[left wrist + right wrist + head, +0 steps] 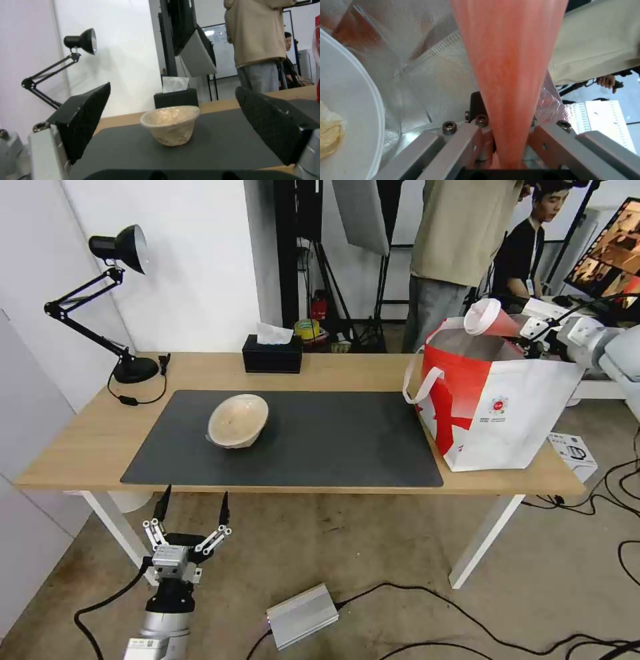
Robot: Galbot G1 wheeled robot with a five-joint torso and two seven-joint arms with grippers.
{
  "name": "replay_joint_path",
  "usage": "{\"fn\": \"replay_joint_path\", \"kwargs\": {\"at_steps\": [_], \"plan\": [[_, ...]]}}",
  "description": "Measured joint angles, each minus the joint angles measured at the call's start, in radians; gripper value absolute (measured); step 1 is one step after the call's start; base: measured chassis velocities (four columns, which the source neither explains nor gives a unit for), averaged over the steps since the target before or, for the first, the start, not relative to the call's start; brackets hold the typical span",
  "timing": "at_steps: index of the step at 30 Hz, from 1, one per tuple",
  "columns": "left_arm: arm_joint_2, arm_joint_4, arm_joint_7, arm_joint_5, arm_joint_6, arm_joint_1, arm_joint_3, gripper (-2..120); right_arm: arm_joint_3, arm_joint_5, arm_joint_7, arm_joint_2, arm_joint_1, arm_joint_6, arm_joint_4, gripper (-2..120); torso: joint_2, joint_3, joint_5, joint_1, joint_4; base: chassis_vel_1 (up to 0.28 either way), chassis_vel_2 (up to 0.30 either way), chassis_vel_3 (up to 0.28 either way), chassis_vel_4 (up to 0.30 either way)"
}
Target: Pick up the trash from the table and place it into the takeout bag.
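Observation:
My right gripper [527, 327] is shut on the red translucent cup [497, 321], holding it tilted with its white lid leftward over the open top of the red-and-white takeout bag [493, 413] at the table's right end. In the right wrist view the cup [510, 70] runs between the jaws above the foil lining, and a white bowl [343, 120] with food scraps lies inside the bag. A shallow beige bowl [238, 421] rests tilted on the dark mat [333, 447]. My left gripper [192, 508] is held open in front of the table's front edge, facing the beige bowl [170, 124].
A black tissue box [272, 355] stands at the table's back edge and a black desk lamp [113, 300] at its back left corner. Cables and a silver power brick [301, 617] lie on the floor. People stand behind the table.

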Motion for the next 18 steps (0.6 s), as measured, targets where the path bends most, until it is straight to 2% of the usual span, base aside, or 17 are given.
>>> {"fn": "replay_joint_path", "kwargs": {"at_steps": [10, 13, 17, 18], "plan": [[0.002, 0.008, 0.000, -0.004, 0.000, -0.011, 0.001, 100, -0.002, -0.008, 0.000, 0.012, 0.012, 0.002, -0.027, 4, 0.000, 0.000, 0.0000, 0.000, 0.0000, 0.000, 0.000, 0.000, 0.000], [0.004, 0.009, 0.000, -0.006, 0.000, -0.014, 0.001, 100, -0.002, -0.008, 0.003, 0.011, 0.012, 0.002, -0.027, 11, 0.000, 0.000, 0.0000, 0.000, 0.0000, 0.000, 0.000, 0.000, 0.000], [0.007, 0.013, 0.001, -0.007, 0.000, -0.018, 0.001, 100, -0.002, -0.008, 0.007, 0.010, 0.008, 0.002, -0.027, 30, 0.000, 0.000, 0.0000, 0.000, -0.0001, 0.000, 0.000, 0.000, 0.000], [0.007, 0.013, 0.001, -0.007, 0.000, -0.018, 0.001, 100, -0.002, -0.008, 0.007, 0.010, 0.008, 0.002, -0.027, 30, 0.000, 0.000, 0.0000, 0.000, -0.0001, 0.000, 0.000, 0.000, 0.000]]}}
